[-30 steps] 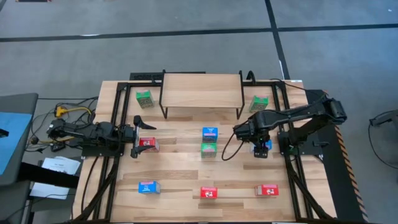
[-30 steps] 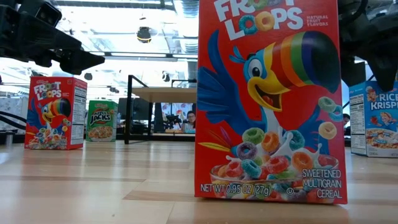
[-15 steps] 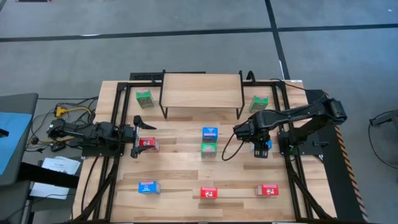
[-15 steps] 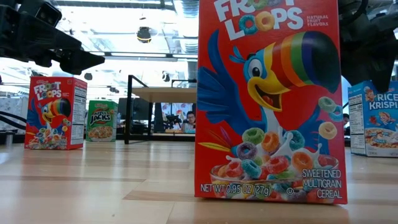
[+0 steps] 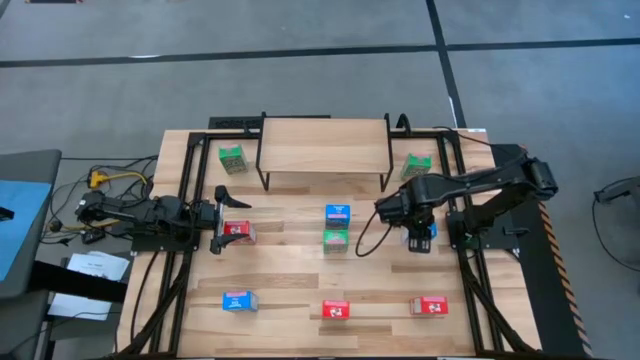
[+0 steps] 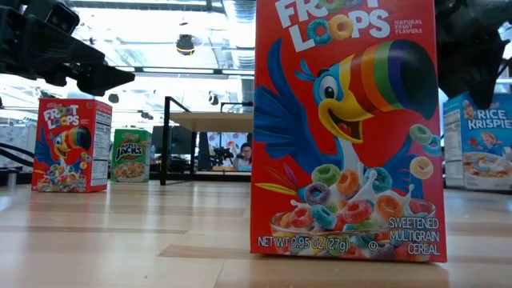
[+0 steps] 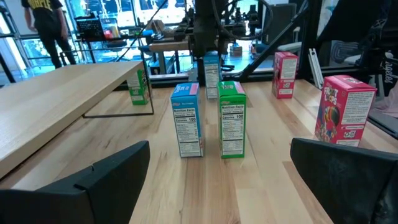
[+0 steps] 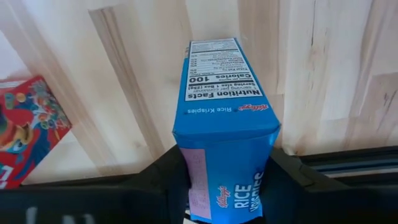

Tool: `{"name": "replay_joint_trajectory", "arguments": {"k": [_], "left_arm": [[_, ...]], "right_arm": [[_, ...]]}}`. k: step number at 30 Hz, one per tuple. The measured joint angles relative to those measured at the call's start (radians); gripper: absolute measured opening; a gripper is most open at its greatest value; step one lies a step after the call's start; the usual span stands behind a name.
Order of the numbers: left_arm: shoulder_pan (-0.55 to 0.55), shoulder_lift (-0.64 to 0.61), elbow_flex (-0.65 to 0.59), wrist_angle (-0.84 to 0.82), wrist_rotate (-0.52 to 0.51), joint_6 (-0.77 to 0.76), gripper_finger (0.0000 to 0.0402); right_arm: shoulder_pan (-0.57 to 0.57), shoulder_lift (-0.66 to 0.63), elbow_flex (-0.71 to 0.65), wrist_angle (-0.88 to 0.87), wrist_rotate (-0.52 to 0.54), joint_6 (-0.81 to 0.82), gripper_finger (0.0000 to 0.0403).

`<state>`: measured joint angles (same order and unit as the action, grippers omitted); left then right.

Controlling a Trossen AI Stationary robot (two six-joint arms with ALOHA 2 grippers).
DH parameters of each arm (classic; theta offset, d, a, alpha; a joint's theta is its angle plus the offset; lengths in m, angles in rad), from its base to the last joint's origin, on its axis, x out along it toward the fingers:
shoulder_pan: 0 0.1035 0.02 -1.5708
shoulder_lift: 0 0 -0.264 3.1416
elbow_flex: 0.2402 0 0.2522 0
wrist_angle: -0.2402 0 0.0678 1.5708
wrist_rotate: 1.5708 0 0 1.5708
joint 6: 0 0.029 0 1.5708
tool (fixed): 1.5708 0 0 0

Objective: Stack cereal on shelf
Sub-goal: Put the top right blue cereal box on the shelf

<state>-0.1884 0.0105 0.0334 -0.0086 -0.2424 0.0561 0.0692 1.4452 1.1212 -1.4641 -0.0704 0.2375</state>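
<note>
Right claw point(image 5: 420, 240), right of centre in the overhead frame, pressed against both flanks of a blue cereal box point(image 8: 225, 134). In the right wrist frame, dark fingers point(image 8: 163, 171) tight on either side of that box at bottom centre, top flap nearest the lens, long axis running straight away toward the table point(image 8: 323, 68) beneath. Box squarely between the fingers, upright, under the wrist. In the table-level frame, same box at far right, seemingly just clear of the wood, though hard to be sure. Shelf point(image 5: 324, 146) up and to the left of this claw in the overhead frame, top centre, bare on top; likely carry path in that direction. Right arm far nearer this box than the left.

Left claw point(image 5: 222, 221), left of centre overhead, spread wide, empty, beside a red cereal box point(image 5: 238, 231).
</note>
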Motion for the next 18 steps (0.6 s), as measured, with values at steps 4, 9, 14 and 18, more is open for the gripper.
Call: {"name": "replay_joint_trajectory", "arguments": {"k": [4, 9, 14, 18], "left_arm": [[0.0, 0.0, 0.0, 0.0, 0.0, 0.0, 0.0379], [0.0, 0.0, 0.0, 0.0, 0.0, 0.0, 0.0379], [0.0, 0.0, 0.0, 0.0, 0.0, 0.0, 0.0379], [0.0, 0.0, 0.0, 0.0, 0.0, 0.0, 0.0379]], "right_arm": [[0.0, 0.0, 0.049, -0.024, 0.0, 0.0, 0.0179], [0.0, 0.0, 0.125, -0.036, 0.0, 0.0, 0.0173], [0.0, 0.0, 0.219, -0.064, 0.029, -0.01, 0.0175], [-0.001, 0.0, 0.306, -0.073, 0.072, -0.036, 0.0177]]}}
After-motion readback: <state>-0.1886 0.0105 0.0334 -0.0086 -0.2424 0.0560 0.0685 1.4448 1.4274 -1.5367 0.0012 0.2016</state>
